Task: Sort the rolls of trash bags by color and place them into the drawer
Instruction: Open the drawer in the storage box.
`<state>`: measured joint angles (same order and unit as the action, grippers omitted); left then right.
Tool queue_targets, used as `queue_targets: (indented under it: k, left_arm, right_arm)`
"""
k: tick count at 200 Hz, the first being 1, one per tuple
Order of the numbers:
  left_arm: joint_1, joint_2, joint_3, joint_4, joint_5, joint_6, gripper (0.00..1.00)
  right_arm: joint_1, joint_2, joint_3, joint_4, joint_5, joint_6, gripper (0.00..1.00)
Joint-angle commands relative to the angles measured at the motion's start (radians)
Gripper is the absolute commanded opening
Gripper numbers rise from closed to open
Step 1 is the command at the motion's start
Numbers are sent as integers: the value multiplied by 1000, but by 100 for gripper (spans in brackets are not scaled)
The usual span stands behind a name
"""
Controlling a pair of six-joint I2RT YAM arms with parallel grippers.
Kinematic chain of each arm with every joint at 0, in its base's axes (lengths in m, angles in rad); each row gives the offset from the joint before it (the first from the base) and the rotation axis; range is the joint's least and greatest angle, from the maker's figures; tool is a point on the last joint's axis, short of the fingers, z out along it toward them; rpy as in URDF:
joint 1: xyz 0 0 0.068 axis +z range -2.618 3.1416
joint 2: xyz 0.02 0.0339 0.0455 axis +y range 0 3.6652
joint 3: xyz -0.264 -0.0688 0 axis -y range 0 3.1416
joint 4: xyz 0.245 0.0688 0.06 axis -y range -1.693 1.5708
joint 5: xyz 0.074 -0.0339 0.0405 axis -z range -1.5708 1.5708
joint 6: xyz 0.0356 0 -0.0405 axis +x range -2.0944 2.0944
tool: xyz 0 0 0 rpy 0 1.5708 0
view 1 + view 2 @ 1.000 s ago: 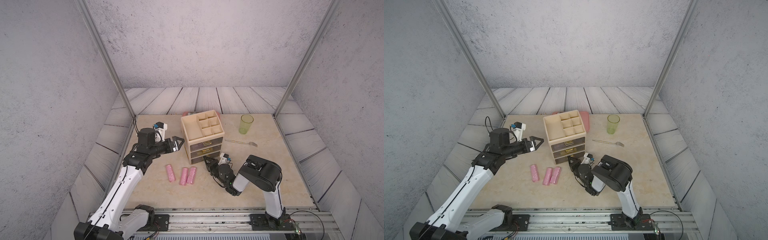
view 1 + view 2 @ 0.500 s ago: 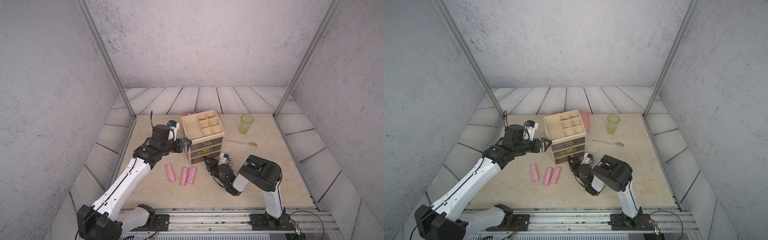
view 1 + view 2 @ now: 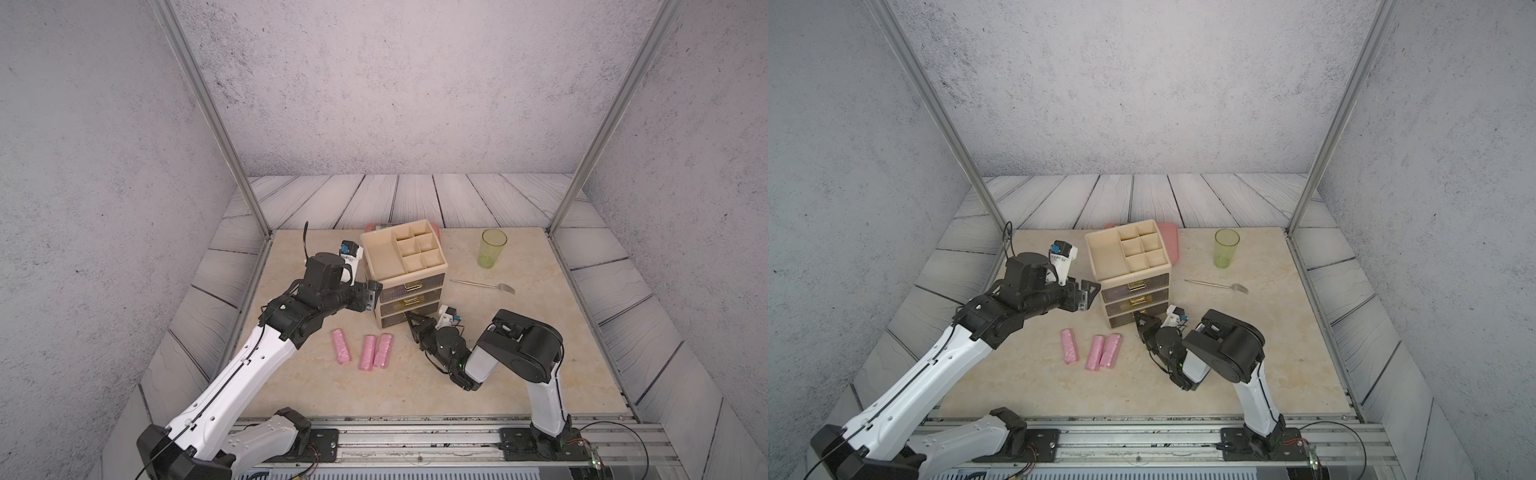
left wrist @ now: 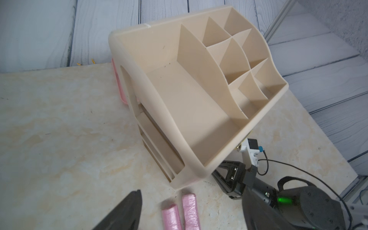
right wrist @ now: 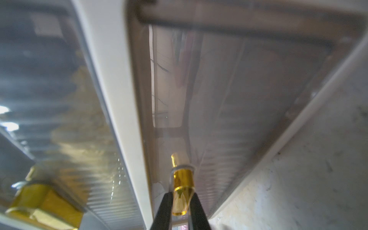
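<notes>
**Stock of my desk (image 3: 415, 386), near edge to far**

1. Rolls of trash bags. I count three in view, all pink. They are short cylinders of crinkly thin film, lying flat on the marbled beige top, left of centre toward the near edge.
   - The lone pink roll (image 3: 342, 347) lies apart, nearest the left edge.
   - The middle pink roll (image 3: 368, 352) and the third pink roll (image 3: 383, 350) lie side by side, just in front of the organiser.
   - All three are outside the drawers.

2. Right gripper (image 5: 180, 196). Its black tapered fingers are drawn to a narrow gap, pinching the gold handle (image 5: 181, 187) of the bottom drawer (image 3: 392, 321).
   - The handle is glossy amber-gold and flared.
   - The drawer front is smoky translucent plastic, finely ribbed.
   - My wrist view is too close and blurred for me to say whether the drawer stands ajar.

3. Left gripper (image 3: 1087, 296). I read its jaws as spread wide and holding nothing. It is raised off the desk, just beside the organiser's left wall.

4. Organiser (image 3: 384, 257). Smooth cream plastic with rounded corners, standing mid-desk toward the far edge. The open top has one large bay and several small cells, with three stacked drawers beneath.

5. Fork (image 3: 484, 286). Thin grey metal, lying flat to the right of the organiser.

6. Cup (image 3: 493, 248). Green, translucent and upright, toward the far right corner.

7. Pink tray (image 3: 1170, 245). Flat with rounded corners, behind the organiser at the far edge and mostly hidden.
</notes>
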<state>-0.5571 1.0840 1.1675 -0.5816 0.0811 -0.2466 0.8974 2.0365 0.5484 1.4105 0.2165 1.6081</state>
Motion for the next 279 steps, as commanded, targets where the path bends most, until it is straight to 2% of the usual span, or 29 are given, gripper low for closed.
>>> queue_targets:
  k: [1, 42, 111, 154, 196, 233, 279]
  left_arm:
    - [-30, 23, 115, -93, -55, 140, 84]
    - [-114, 216, 348, -280, -31, 314, 76]
    - [-233, 461, 568, -409, -169, 395, 77]
    - [-251, 543, 593, -389, -235, 385, 74]
    - [-262, 597, 612, -357, -292, 370, 64]
    - [-262, 619, 609, -333, -307, 369, 58]
    - [-262, 622, 586, -309, -312, 367, 55]
  right_arm:
    - [5, 24, 10, -7, -33, -27, 9]
    - [5, 24, 22, -7, -40, -25, 9]
    - [4, 21, 22, -7, -40, -15, 9]
    - [3, 12, 12, -7, -38, -17, 9]
    - [3, -5, -6, -7, -34, -20, 9]
    - [3, -32, -34, -7, -32, -23, 9]
    - [5, -73, -87, -7, -30, -34, 8]
